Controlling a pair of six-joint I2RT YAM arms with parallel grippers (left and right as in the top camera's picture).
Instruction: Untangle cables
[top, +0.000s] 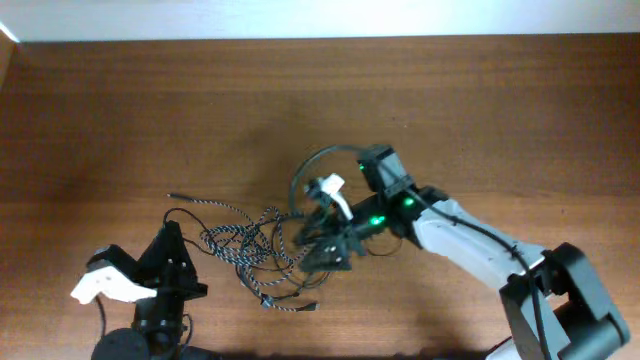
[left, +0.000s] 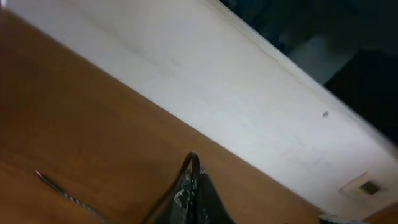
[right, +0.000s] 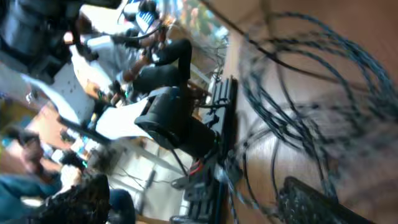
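Note:
The cables lie in a tangle (top: 250, 245) at the front middle of the table. The speckled braided cable (top: 215, 208) runs from a plug end at the left into the tangle. The plain black cable (top: 322, 153) arcs in a loop behind my right arm. My right gripper (top: 322, 250) is at the tangle's right edge; in the blurred right wrist view its jaws (right: 205, 202) are spread, with cable strands (right: 292, 74) between and ahead of them. My left gripper (top: 172, 232) rests left of the tangle, shut and empty (left: 194, 177), with a speckled cable end (left: 62, 194) beyond it.
The table's far edge and a white wall (left: 249, 93) lie beyond. The left arm base (top: 140, 330) and right arm base (top: 560, 310) stand at the front edge. Thicker black wires run along the right arm (top: 480, 235).

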